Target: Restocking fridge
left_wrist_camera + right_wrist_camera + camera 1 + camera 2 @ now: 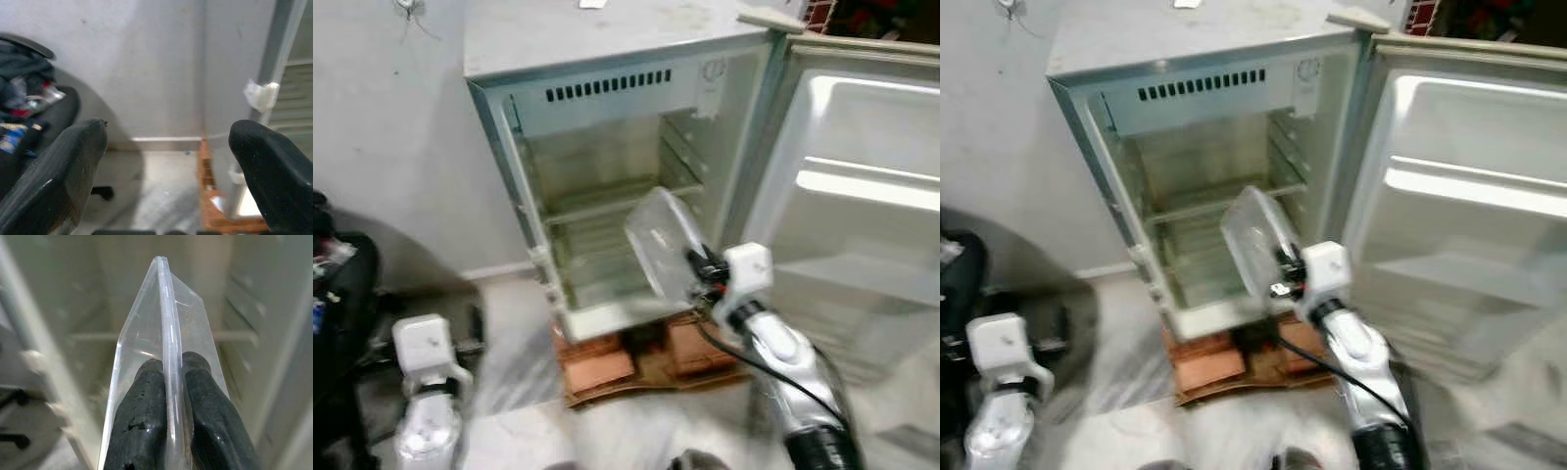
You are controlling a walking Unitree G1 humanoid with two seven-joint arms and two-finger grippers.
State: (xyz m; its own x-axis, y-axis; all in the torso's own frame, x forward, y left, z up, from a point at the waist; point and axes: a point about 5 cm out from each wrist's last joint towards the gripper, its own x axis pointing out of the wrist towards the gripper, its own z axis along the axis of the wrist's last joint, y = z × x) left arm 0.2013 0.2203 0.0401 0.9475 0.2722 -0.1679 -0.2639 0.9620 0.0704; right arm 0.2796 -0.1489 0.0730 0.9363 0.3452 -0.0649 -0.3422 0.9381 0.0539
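Fridge [607, 176] stands open and bare as my right claw [168, 377] pinches the rim of one clear plastic tray [664, 240], held edge-on and tilted before the lower compartment. Both black fingers [139, 421] clamp the thin lip at the tray's six o'clock. I judge the tray light and stiff but slick and apt to crack, so the rim near a corner looks the safest hold. At twelve o'clock from the claw lie the wire shelves [607, 201]; at two o'clock, the open door [862, 196] with its moulded racks. My left claw [168, 142] hangs spread and empty at eight o'clock, near a dark chair [34, 98]. Beneath the fridge sit reddish bricks [602, 367].
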